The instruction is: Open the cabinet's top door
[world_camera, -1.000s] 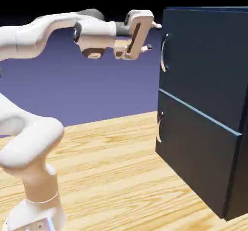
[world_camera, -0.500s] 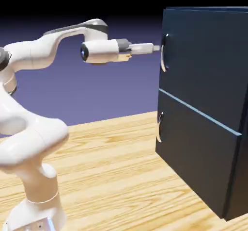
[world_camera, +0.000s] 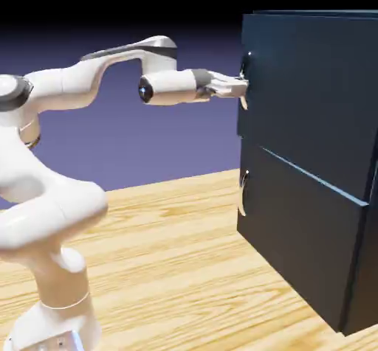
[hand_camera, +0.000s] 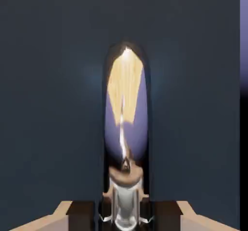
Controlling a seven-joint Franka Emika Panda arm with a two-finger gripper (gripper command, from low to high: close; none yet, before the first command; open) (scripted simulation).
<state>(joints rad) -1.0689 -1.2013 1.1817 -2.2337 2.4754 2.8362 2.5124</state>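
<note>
The cabinet [world_camera: 310,239] is a tall dark navy box on the exterior view's right. Its top door [world_camera: 310,77] stands a little proud of the lower panel. My gripper [world_camera: 242,84] reaches level from the left and is shut on the top door's curved silver handle [world_camera: 244,60], which it partly hides. In the hand view the handle [hand_camera: 125,108] is a shiny upright strip at the centre, mirroring the table and backdrop, with the navy top door [hand_camera: 53,104] filling the picture behind it. There the gripper [hand_camera: 125,216] closes on the handle's lower end.
The lower door [world_camera: 295,224] carries its own silver handle [world_camera: 242,192] below my hand. A wooden table [world_camera: 162,246] runs under the arm up to the cabinet's foot. The arm's base [world_camera: 55,305] stands at the lower left.
The hand levelled out and moved right to the top door's handle, and the open gripper shut on it. The top door's left edge now sits slightly further out.
</note>
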